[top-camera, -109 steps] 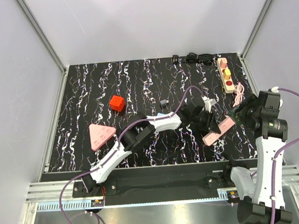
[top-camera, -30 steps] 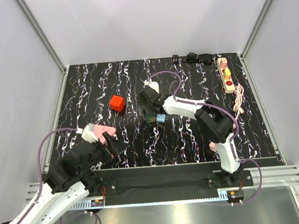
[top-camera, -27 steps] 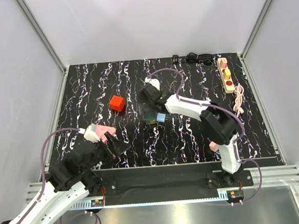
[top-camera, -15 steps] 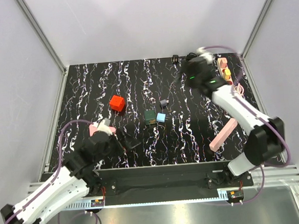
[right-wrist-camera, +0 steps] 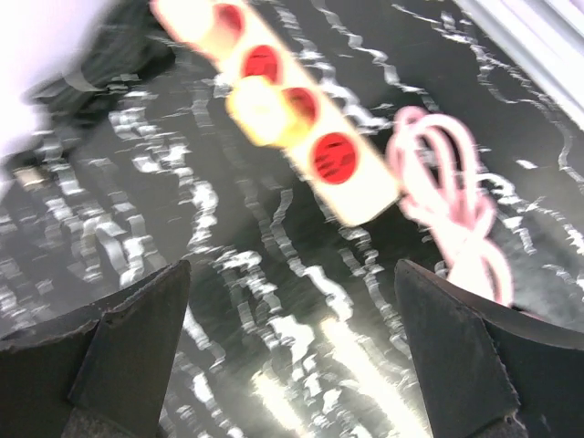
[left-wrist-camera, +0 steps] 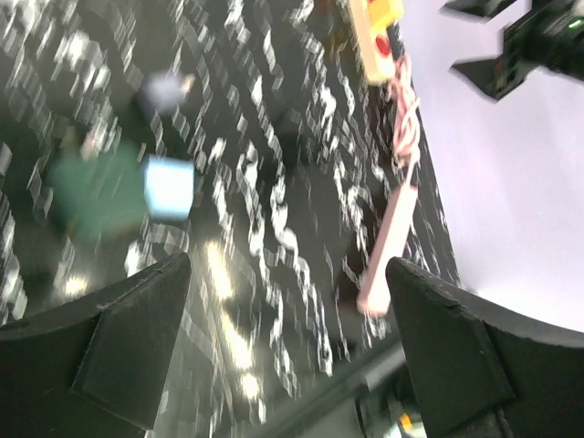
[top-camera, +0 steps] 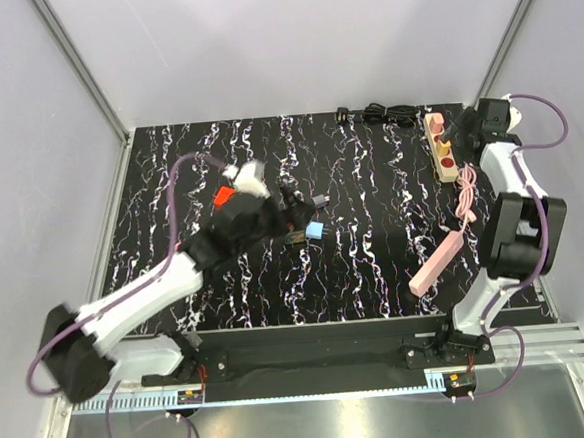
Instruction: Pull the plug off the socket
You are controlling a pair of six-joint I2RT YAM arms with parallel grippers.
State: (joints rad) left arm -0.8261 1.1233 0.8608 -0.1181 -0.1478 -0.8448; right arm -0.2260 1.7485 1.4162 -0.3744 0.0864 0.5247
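Marbled table (top-camera: 366, 274); one socket (right-wrist-camera: 315, 137), one yellow plug (right-wrist-camera: 258, 109); left gripper (left-wrist-camera: 285, 265), right gripper (right-wrist-camera: 292, 265) both agape.

my left arm (top-camera: 142, 295): white shells, black joints, black base block
my right arm (top-camera: 515, 173): same white shells, chunky black elbow joint
left cable (top-camera: 174, 202): purple, loops off the arm
right cable (top-camera: 557, 117): purple, thin loop
left gripper (left-wrist-camera: 287, 265): dark grey wedge fingers (left-wrist-camera: 100, 347), matte
right gripper (right-wrist-camera: 292, 265): same dark wedge fingers (right-wrist-camera: 474, 365)
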